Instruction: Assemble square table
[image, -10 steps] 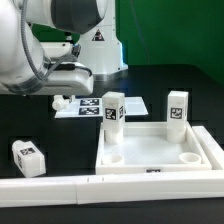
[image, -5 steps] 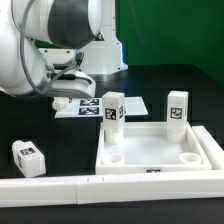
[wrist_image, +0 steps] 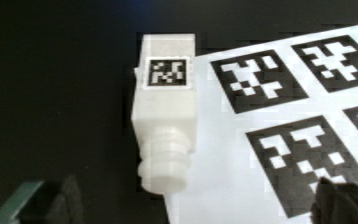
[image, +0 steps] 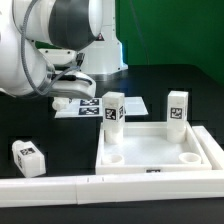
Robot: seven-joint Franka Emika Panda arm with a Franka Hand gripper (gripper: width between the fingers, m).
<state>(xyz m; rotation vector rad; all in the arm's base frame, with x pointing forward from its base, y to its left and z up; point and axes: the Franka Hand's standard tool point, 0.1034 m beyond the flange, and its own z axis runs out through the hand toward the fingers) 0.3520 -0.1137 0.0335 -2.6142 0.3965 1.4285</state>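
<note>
The gripper [wrist_image: 194, 200] is shown from the wrist with its jaws spread wide and nothing held. Its dark fingertips [wrist_image: 43, 200] are placed either side of the threaded end of a loose leg [wrist_image: 165, 125], apart from it. This leg is laid flat on the left edge of the marker board [wrist_image: 309, 100].

Compared with a second ago, the arm [image: 60, 30] is turned into a different pose above the marker board, while the parts are left where they were.

On the exterior view's right, near, the square tabletop [image: 150, 145] is set down, with a left upright leg [image: 113, 110] and a right upright leg [image: 178, 108] stood at its far corners. A second loose leg [image: 28, 157] is laid at the near left. An L-shaped rail [image: 50, 187] is run along the near edge. A green backdrop [image: 180, 30] is seen far right.

Each leg is marked with a black-and-white square tag [wrist_image: 165, 72]. A warning triangle [image: 98, 35] is stuck on the robot base [image: 105, 58]; its print is too small to read.
</note>
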